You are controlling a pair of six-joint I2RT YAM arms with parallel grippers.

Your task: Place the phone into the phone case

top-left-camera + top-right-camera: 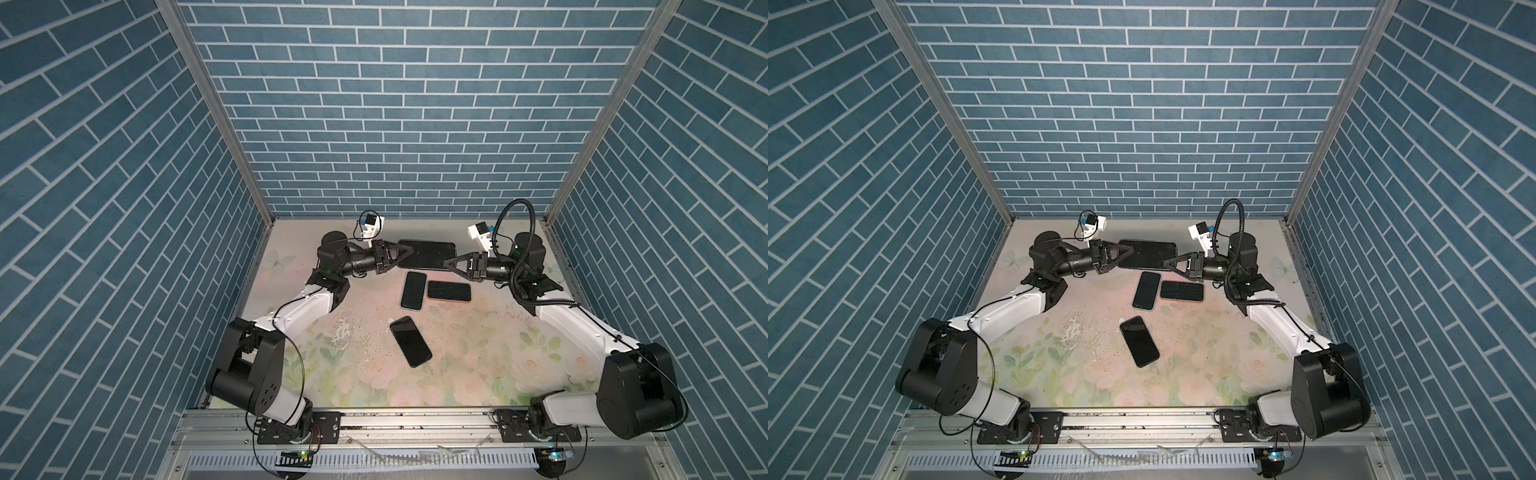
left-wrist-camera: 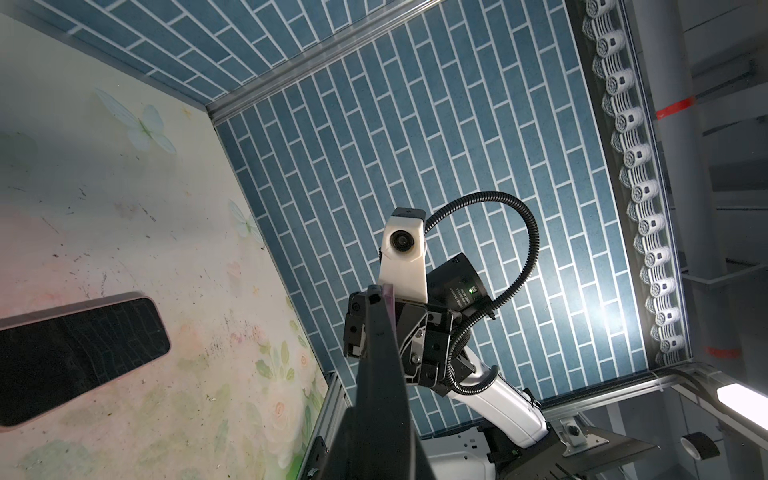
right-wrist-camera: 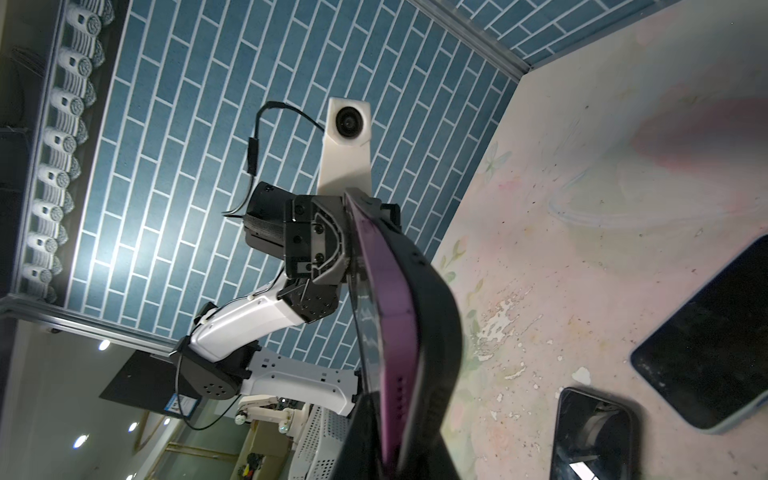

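The purple-edged phone (image 3: 386,316) hangs above the back of the floral worktop (image 1: 478,345). It lies in the black flexible phone case (image 3: 436,316) but is not seated: in the right wrist view the case bows away along one long side. The left fingers (image 1: 406,249) and right fingers (image 1: 451,263) are each pinched narrow on a short end of the pair. Pushing the ends together would likely deepen the bow and spring the case off. A slipping pinch could drop both near the dark spare phone (image 1: 414,289).
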